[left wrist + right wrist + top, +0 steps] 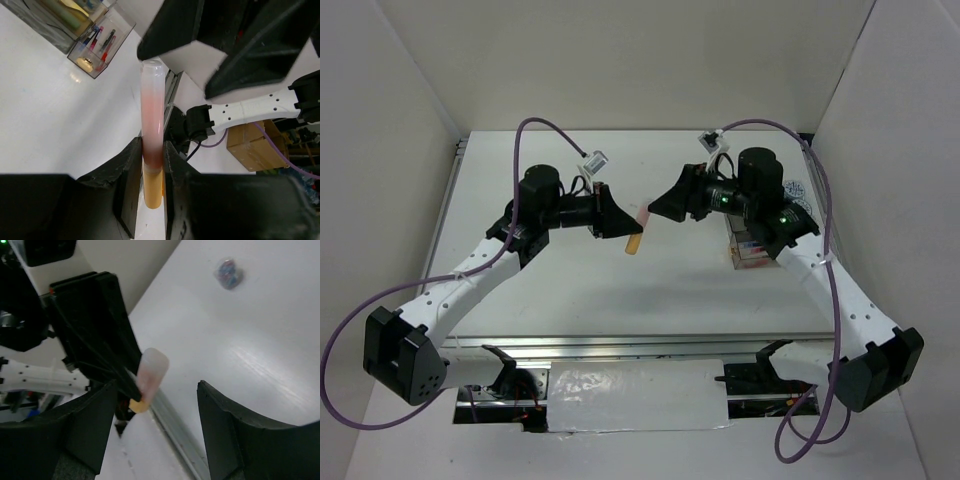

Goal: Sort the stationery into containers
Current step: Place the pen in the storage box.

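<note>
Clamped near its orange end by the left gripper [152,169], above mid-table: an orange highlighter [152,115] (pinkish translucent cap). Spread apart around that cap, not gripping it, at its 1 o'clock: the right gripper [155,390]. Off at 3 o'clock, on the table: the compartmented clear box [756,255].

I have the left arm [470,270] and right arm [840,290] bent inward, wrists level, tools nose to nose. My left tool [152,162] is clamped on the orange highlighter [152,95]. My right tool [155,400] has its jaws wide and grips nothing.
</note>
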You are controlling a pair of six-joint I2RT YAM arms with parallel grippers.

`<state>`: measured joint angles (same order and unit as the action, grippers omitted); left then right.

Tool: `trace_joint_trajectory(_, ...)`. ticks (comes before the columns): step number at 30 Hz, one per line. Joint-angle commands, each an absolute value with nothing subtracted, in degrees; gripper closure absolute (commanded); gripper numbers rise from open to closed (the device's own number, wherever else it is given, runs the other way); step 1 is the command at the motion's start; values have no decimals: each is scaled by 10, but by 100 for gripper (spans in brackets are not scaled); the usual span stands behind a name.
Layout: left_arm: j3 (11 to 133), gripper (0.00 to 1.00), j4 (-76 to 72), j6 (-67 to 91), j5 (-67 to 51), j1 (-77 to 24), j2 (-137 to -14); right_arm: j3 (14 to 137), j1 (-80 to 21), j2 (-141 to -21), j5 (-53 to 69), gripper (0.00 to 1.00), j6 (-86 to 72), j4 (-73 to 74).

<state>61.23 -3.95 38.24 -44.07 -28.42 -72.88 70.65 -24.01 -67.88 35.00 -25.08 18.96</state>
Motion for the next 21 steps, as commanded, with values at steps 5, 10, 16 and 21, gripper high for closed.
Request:
trace_joint_trajectory(5,607,100,-95,410,-445,-287,-715,675,-292,-672,385,29,-394,85)
trace_joint_trajectory(10,606,100,-111,427,-446,-288,-715,680,-300,-680,336,45,-407,96)
trace_joint_trajectory(16,601,100,-124,440,-442,-288,-715,704,-300,-696,292,55,-422,113)
trace_joint_trajectory(21,599,100,-131,448,-440,-288,-716,715,-307,-712,274,55,-434,113)
